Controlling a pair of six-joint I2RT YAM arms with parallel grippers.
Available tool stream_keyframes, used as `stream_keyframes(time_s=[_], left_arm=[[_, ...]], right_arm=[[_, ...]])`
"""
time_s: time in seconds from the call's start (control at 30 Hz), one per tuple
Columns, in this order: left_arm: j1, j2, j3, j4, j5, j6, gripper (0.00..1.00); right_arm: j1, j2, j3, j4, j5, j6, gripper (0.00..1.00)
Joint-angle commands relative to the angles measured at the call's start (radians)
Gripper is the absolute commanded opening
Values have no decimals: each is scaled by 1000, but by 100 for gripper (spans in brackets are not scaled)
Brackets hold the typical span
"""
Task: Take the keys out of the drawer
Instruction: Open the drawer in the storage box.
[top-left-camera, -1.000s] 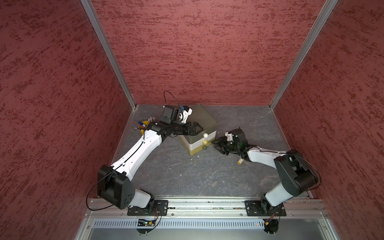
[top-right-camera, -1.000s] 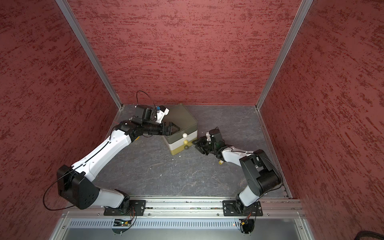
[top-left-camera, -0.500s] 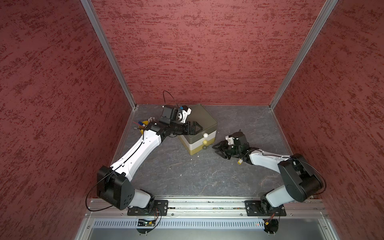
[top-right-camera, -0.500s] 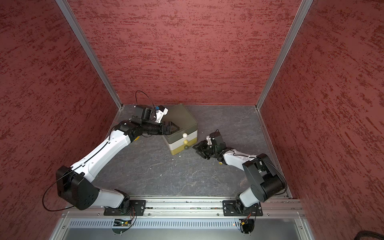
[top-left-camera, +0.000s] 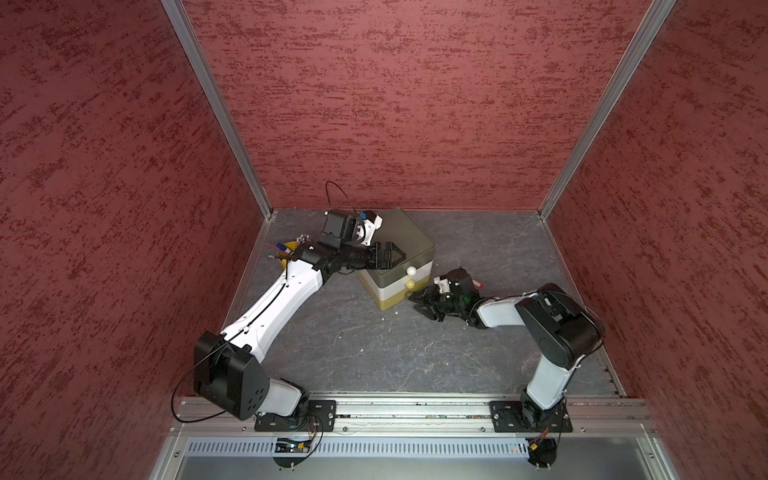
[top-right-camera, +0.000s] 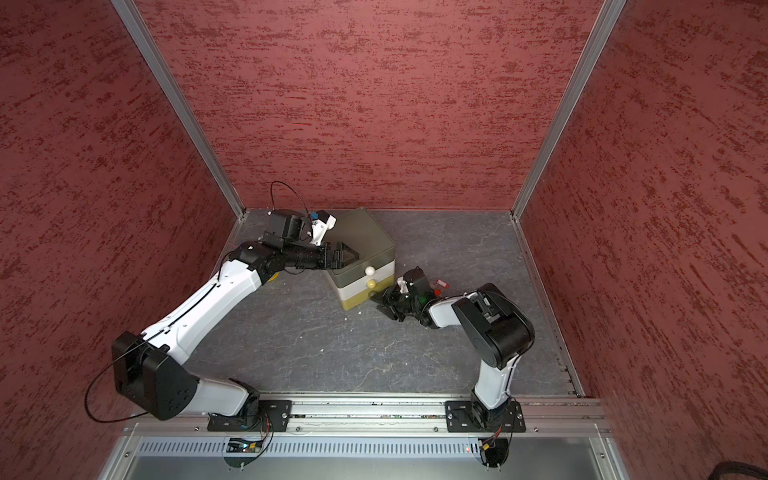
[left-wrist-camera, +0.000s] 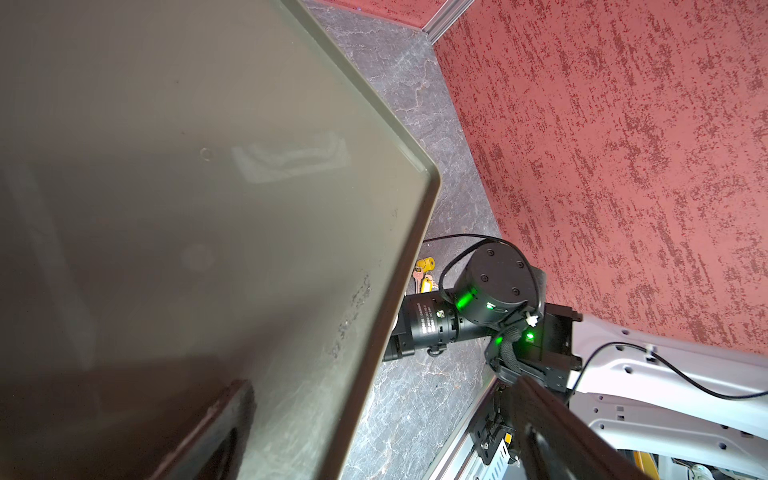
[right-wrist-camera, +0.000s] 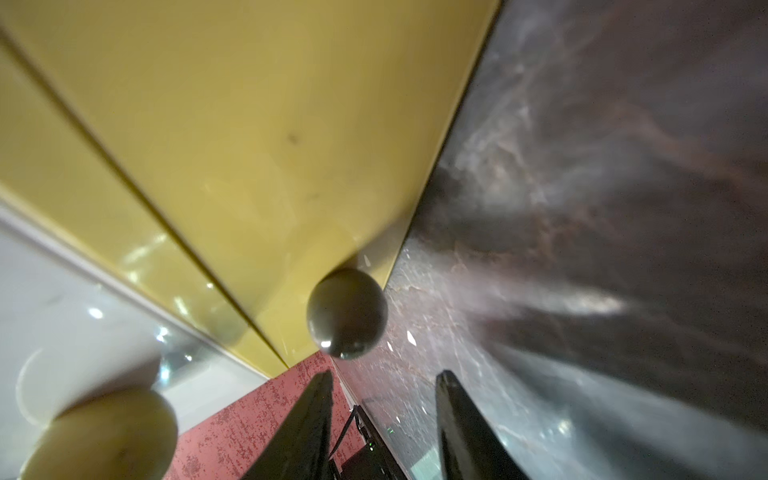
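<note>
A small three-drawer chest (top-left-camera: 409, 237) stands at the back of the floor with all drawers shut; whatever keys lie inside are hidden. My left gripper (top-left-camera: 392, 255) hovers open over the chest's top (left-wrist-camera: 187, 208), one finger (left-wrist-camera: 208, 432) above it and the other past its edge. My right gripper (right-wrist-camera: 384, 374) hovers low over the floor, open and empty, just short of the dark knob (right-wrist-camera: 347, 311) on the yellow bottom drawer (right-wrist-camera: 270, 124). A yellow-tagged key (left-wrist-camera: 426, 284) and a red-tagged key (top-right-camera: 440, 284) lie on the floor behind the right wrist.
A yellow cup of pens (top-left-camera: 286, 253) stands at the back left beside the left arm. Red walls close in three sides. The metal rail (top-left-camera: 415, 415) with both arm bases runs along the front. The white (top-left-camera: 411, 271) and yellowish (top-left-camera: 410, 284) knobs sit above the dark one.
My right gripper has dropped lower and slid toward the chest's bottom drawer knob, its elbow swinging in to the left. The left arm has stayed put.
</note>
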Motion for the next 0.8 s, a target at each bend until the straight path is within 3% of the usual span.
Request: stream_keyframes(time_s=[0.0, 0.77], left_arm=[[6, -3, 4, 15, 8, 2, 100], [7, 6, -2, 6, 6, 11, 100]], right_arm=[[6, 25, 42, 90, 2, 27, 44], [6, 125, 68, 214, 32, 33, 36]])
